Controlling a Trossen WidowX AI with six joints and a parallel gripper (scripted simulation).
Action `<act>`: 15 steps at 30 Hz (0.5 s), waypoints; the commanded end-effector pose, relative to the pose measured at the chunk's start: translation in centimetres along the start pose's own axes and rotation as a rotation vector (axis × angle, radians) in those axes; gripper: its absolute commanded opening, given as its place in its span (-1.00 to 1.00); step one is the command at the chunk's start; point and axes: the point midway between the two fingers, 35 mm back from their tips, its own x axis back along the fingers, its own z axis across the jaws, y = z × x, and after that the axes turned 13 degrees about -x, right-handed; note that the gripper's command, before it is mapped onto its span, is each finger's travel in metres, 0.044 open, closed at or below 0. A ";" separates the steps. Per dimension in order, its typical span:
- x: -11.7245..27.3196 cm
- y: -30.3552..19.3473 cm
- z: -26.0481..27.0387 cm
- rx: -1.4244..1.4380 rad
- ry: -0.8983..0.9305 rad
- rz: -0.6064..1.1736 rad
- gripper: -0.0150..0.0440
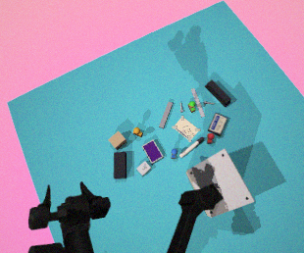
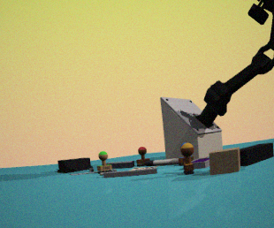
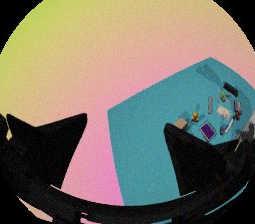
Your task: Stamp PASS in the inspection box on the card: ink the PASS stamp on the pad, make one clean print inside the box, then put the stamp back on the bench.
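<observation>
My gripper is open and empty, high up and away from the small things. The cream card lies mid-bench with faint print on it; its box is too small to read. The purple ink pad lies open nearby. Four knobbed stamps stand upright: orange, green, red and blue. Which one reads PASS cannot be told.
A tan block and black block stand near the pad, with a small white block. Near the card are a grey bar, a marker, a blue-labelled box and another black block. The sloped arm base is beside them.
</observation>
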 end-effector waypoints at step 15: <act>-14.1 9.0 -4.9 0.303 -0.336 0.076 0.24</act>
